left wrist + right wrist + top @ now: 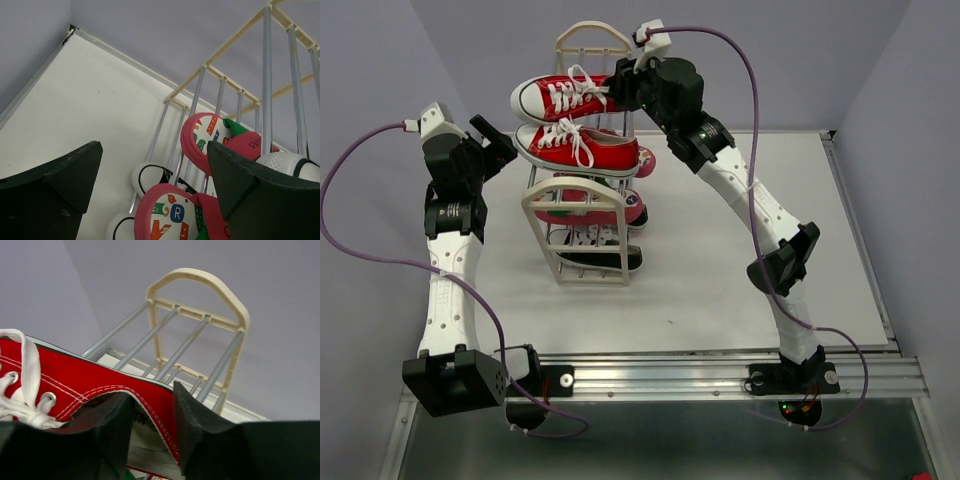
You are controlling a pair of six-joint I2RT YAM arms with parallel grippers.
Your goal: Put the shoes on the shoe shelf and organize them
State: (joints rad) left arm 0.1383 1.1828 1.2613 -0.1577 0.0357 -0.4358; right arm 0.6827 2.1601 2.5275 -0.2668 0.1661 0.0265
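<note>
The shoe shelf [575, 205] stands mid-table, cream arched ends joined by silver rods. One red sneaker [582, 148] lies on an upper tier. My right gripper [625, 92] is partly open at the heel wall of the second red sneaker [560, 95], which rests on the top of the shelf; in the right wrist view one finger is inside the sneaker [95, 385] and one outside. Pink flip-flops [595, 205] sit on a middle tier and show in the left wrist view [172, 212]. Black sneakers [600, 255] sit on the lowest tier. My left gripper [500, 145] is open and empty beside the shelf's left side.
The white table [720, 290] has a metal rail along its near edge [720, 375]. Grey walls close in the back and sides. The shelf's far arched end [200, 290] rises behind the second red sneaker.
</note>
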